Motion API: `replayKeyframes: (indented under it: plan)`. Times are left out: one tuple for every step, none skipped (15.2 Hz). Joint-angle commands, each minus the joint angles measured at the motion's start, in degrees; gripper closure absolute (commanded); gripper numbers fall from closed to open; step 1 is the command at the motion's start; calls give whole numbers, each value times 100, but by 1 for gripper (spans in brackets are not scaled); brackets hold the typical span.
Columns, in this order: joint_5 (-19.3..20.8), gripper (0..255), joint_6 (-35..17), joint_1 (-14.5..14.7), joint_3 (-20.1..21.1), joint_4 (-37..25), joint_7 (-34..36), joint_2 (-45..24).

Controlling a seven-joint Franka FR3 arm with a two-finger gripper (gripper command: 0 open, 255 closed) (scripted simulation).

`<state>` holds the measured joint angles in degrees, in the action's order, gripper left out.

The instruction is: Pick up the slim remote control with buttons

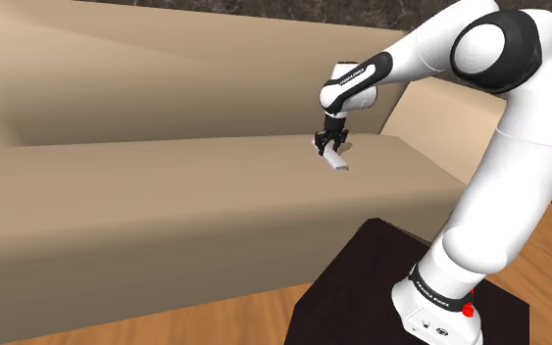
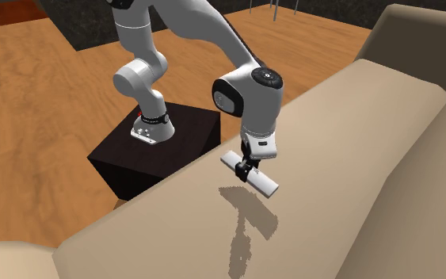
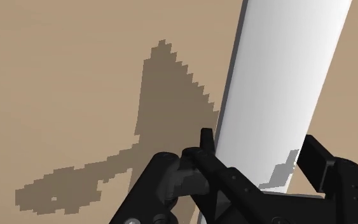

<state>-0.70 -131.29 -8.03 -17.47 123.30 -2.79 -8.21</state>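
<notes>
Tool [image 3: 258, 146] around white remote [image 3: 285, 76], seemingly aloft

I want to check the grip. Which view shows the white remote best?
The second exterior view: both ends of the remote show, held crosswise in the gripper, its shadow on the sofa below. The shoulder view shows it partly behind the gripper; the wrist view, one plain white stretch between the fingers.

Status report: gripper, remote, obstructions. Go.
Gripper: jaws shut on the remote. Remote white, tilted, held above the sofa, its shadow on the cushion. Nothing in the way.
</notes>
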Motion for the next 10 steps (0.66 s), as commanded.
replayKeyframes:
  plan:
    - [52, 255, 162, 11, -10, -35, 30, 133]
    - [69, 255, 235, 14, -12, -65, 41, 177]
    - [85, 255, 307, 17, -14, -96, 50, 220]
    - [101, 255, 380, 19, -16, -128, 60, 262]
    - [116, 255, 452, 22, -17, -162, 68, 303]
    - [130, 255, 525, 24, -18, -197, 77, 343]
    - [144, 255, 599, 27, -19, -233, 85, 382]
    - [157, 255, 672, 29, -20, -271, 92, 419]
    - [159, 255, 683, 29, -20, -275, 94, 426]
    - [159, 255, 683, 29, -20, -276, 94, 425]
